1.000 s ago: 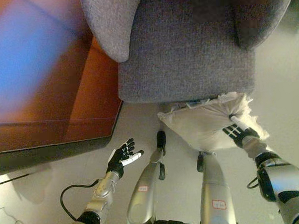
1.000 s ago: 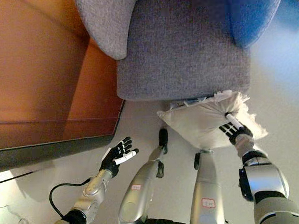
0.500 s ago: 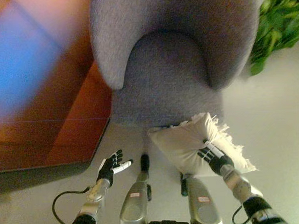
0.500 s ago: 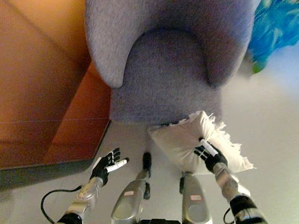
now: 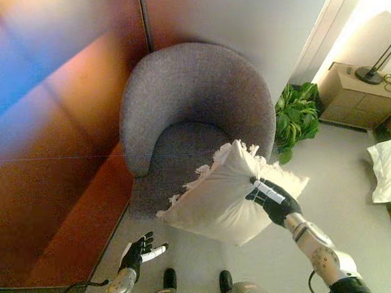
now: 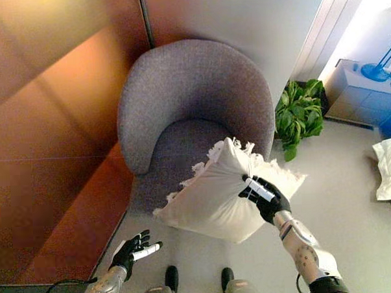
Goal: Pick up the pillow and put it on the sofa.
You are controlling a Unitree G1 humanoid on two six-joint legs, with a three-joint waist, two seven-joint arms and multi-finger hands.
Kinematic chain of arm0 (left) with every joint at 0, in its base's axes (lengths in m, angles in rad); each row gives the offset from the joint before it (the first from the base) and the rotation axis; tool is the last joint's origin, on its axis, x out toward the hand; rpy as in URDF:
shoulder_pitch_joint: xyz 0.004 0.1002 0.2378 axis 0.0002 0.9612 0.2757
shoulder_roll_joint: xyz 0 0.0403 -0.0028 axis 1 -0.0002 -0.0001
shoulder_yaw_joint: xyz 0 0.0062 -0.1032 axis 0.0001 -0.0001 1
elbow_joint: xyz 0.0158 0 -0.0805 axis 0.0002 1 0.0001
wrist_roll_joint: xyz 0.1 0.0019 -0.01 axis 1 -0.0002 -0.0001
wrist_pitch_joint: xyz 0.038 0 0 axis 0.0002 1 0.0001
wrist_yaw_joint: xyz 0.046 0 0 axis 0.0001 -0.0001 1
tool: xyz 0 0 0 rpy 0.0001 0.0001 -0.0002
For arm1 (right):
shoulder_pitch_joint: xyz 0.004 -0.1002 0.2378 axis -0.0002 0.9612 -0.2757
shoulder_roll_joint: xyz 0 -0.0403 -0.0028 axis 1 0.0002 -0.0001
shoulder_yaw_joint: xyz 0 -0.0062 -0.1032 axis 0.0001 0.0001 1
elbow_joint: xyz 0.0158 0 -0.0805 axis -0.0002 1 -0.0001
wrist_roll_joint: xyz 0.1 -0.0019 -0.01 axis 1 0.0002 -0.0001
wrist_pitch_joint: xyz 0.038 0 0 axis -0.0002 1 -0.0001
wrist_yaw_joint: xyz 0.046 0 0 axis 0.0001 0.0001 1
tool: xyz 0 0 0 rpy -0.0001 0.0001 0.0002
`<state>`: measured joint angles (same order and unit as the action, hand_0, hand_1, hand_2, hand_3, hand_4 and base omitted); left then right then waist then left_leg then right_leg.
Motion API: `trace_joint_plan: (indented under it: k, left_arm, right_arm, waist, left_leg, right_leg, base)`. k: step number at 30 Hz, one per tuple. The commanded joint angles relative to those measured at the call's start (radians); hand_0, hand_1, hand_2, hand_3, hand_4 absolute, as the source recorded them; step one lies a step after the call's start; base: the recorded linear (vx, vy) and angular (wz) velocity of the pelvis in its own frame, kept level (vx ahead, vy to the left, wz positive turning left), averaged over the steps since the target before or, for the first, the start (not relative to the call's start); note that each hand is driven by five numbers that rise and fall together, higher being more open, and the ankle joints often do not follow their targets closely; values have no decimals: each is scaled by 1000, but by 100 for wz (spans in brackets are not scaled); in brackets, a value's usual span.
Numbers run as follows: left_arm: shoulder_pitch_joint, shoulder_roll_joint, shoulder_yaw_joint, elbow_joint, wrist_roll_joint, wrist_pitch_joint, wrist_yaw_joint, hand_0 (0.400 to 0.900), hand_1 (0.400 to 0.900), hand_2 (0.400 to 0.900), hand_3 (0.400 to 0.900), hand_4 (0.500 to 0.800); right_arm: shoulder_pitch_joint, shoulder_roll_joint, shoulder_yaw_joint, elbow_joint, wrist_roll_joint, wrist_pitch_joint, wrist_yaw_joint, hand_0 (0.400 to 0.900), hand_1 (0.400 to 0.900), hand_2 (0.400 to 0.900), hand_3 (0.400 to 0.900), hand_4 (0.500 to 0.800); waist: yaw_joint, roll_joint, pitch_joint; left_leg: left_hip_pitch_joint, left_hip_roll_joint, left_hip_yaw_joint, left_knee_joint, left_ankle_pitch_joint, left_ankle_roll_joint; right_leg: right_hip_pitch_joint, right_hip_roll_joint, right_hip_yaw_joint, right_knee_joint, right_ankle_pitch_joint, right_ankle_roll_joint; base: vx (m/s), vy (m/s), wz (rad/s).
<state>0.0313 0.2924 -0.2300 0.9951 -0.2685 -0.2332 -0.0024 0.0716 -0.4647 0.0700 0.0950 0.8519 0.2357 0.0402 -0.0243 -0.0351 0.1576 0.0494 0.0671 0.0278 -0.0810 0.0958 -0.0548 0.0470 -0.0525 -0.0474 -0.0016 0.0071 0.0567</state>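
A cream pillow point(image 5: 217, 197) with a fringed edge hangs in the air in front of the seat of a grey round-backed sofa chair point(image 5: 193, 95). My right hand point(image 5: 270, 198) is shut on the pillow's right side and holds it up, with its far edge over the seat's front. My left hand point(image 5: 139, 251) is open and empty, low at the bottom left above the floor. The same scene shows in the right eye view, with the pillow point(image 6: 210, 194) and the right hand point(image 6: 262, 195).
A brown wooden wall or cabinet point(image 5: 53, 159) runs along the left of the chair. A green potted plant point(image 5: 297, 116) stands right of the chair. A wooden bedside unit point(image 5: 355, 94) with a lamp and a white bed edge point(image 5: 388, 170) are at the far right.
The camera has tilted up, showing the whole chair. My right hand has lifted the pillow off the floor toward the seat. The left hand stays open and low.
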Motion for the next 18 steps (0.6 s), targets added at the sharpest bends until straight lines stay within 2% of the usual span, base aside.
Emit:
trace_joint_plan:
  k: [1, 4, 8, 11, 13, 14, 16, 18]
  left_arm:
    - [-54, 23, 44, 88, 24, -36, -4, 900, 900, 900, 900, 800]
    - [-65, 25, 45, 113, 23, -37, -7, 900, 900, 900, 900, 800]
    - [-82, 29, 39, 145, 24, -32, -10, 900, 900, 900, 900, 800]
    - [-98, 33, 25, 162, 24, -21, -11, 900, 900, 900, 900, 800]
    - [-116, 36, 15, 171, 27, -14, -14, 900, 900, 900, 900, 800]
    - [-123, 38, 9, 174, 29, -12, -17, 900, 900, 900, 900, 800]
    - [-123, 38, 9, 174, 29, -12, -17, 900, 900, 900, 900, 800]
    - [-157, 51, -45, 166, 31, 39, -51, 900, 900, 900, 900, 800]
  right_arm:
    - [-141, -54, -144, -249, 76, -106, 101, 400, 400, 400, 400, 500]
    - [-186, -102, -159, -284, 110, -86, 92, 400, 400, 400, 400, 500]
    - [-289, -162, -142, -293, 165, -25, 52, 400, 400, 400, 400, 500]
    - [-398, -199, -94, -248, 216, 15, -7, 400, 400, 400, 400, 500]
    - [-496, -208, -41, -171, 201, 23, -4, 400, 400, 400, 400, 500]
    - [-539, -218, -16, -130, 171, 21, -7, 900, 900, 900, 900, 800]
    - [-539, -218, -16, -130, 171, 21, -7, 900, 900, 900, 900, 800]
    - [-838, -291, 115, 259, 95, 57, 36, 900, 900, 900, 900, 800]
  waist:
    - [-17, -37, -102]
    - [-14, -42, -112]
    - [-1, -52, -125]
    - [17, -62, -130]
    - [34, -72, -131]
    - [43, -76, -131]
    - [43, -76, -131]
    - [115, -107, -138]
  left_leg:
    - [18, -35, 56, 28, -119, 27]
    - [28, -33, 57, 24, -122, 22]
    - [34, -29, 53, 26, -126, 15]
    - [39, -29, 45, 27, -128, 12]
    - [41, -30, 38, 28, -128, 9]
    - [42, -29, 34, 27, -128, 8]
    - [42, -29, 34, 27, -128, 8]
    - [38, -30, 6, 26, -120, 2]
  right_leg:
    - [-5, 23, -33, 43, -47, 7]
    - [7, 18, -38, 36, -47, 8]
    - [19, 13, -47, 34, -51, 8]
    - [33, 8, -62, 29, -52, 8]
    - [43, 4, -76, 24, -51, 8]
    - [47, 2, -83, 22, -51, 8]
    - [47, 2, -83, 22, -51, 8]
    - [68, -1, -132, 11, -52, 5]
  base:
    - [-8, 19, 3]
    - [6, 20, 7]
    - [19, 20, 10]
    - [30, 2, 16]
    - [29, -13, 17]
    - [13, -9, 10]
    - [26, -21, 15]
    - [76, -72, 45]
